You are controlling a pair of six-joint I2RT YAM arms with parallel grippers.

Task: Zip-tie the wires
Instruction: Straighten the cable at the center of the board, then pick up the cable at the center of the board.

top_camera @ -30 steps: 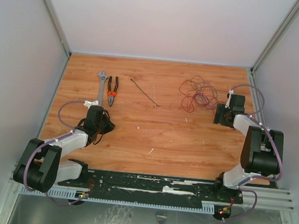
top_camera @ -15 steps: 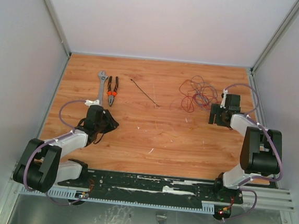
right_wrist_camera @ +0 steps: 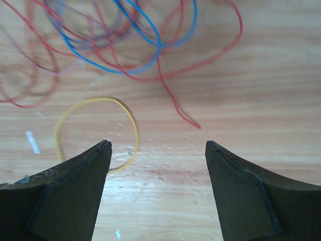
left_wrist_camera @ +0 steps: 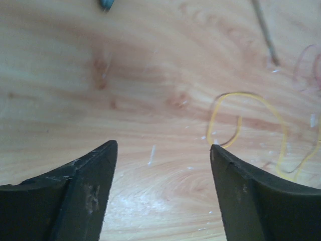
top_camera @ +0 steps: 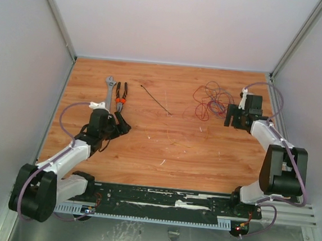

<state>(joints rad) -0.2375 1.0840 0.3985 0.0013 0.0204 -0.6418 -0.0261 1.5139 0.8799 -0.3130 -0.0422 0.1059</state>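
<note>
My left gripper (left_wrist_camera: pixel 163 145): fingers apart, empty, well left of the wires (top_camera: pixel 212 101).
My right gripper (right_wrist_camera: pixel 158 144): fingers apart, empty, beside the wires.

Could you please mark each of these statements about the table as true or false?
1. The left fingers and right fingers are open and empty. True.
2. The zip tie is wrapped round the wires. False: it lies straight on the table, apart from them, to their left.
3. The wrench lies just left of the pliers. True.
4. The wires lie nearest the left arm. False: they are on the right side, just ahead of the right fingers.
</note>
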